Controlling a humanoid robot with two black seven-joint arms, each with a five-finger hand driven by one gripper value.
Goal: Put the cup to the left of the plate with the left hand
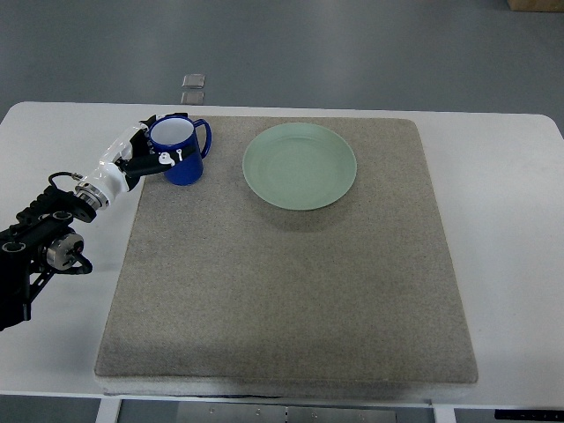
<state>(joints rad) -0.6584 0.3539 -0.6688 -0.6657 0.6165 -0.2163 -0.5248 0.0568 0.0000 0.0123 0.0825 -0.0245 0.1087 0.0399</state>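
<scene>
Nearest the camera, a grey mat [291, 282] is lying across the white table [511, 264], its front edge running close to the bottom of the view; at the left edge the left hand [145, 159] is reaching in and is wrapping its fingers [169, 157] around the blue cup [181, 150], gripping it at the body just under the rim; the cup is standing upright on the mat's far left corner, left of the green plate [300, 165] and apart from it, handle pointing toward the plate. Judging by looks, the cup is rigid, glossy, probably slippery and breakable, so a firm hold around the wall is suiting it better than the handle. Fingers on the cup's far side are hiding; the arm's lower part is running off frame; the right hand is not showing.
</scene>
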